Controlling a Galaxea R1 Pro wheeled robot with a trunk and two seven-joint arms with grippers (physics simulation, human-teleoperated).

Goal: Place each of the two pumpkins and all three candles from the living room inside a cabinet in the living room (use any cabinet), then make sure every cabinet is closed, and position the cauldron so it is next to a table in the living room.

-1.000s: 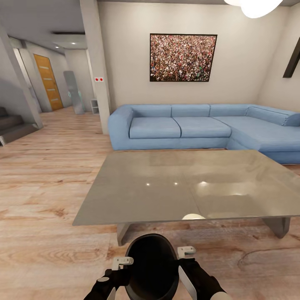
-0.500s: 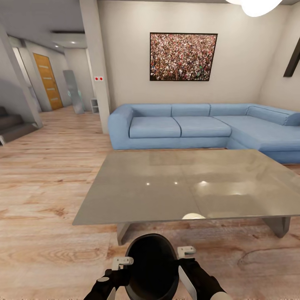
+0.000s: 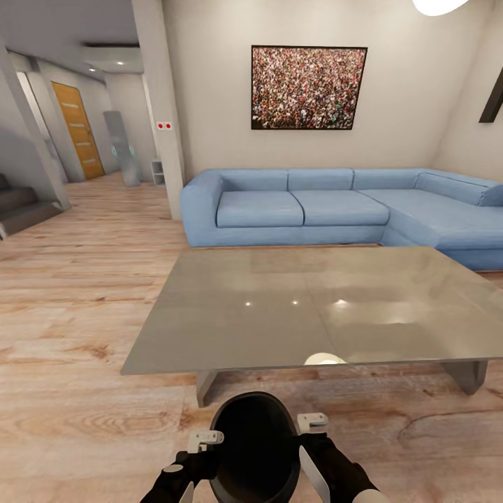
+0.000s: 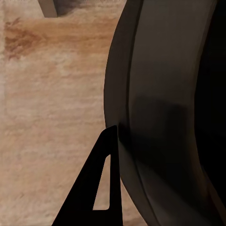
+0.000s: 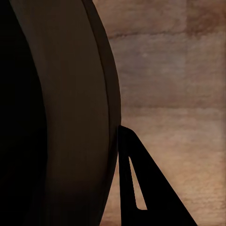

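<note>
The round black cauldron (image 3: 253, 447) looks like matt dark metal, smooth, with a faint sheen along its rim. The low grey table (image 3: 307, 307) has a glossy, mirror-smooth top that reflects ceiling lights. The pale plank floor (image 3: 77, 293) shows grained wood with a satin finish. The blue corner sofa (image 3: 335, 209) appears soft, matt cloth.

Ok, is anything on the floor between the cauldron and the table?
Nothing visible. The cauldron, held between the left hand and right hand, sits just short of the table's near edge, with only bare wood floor between them.
</note>
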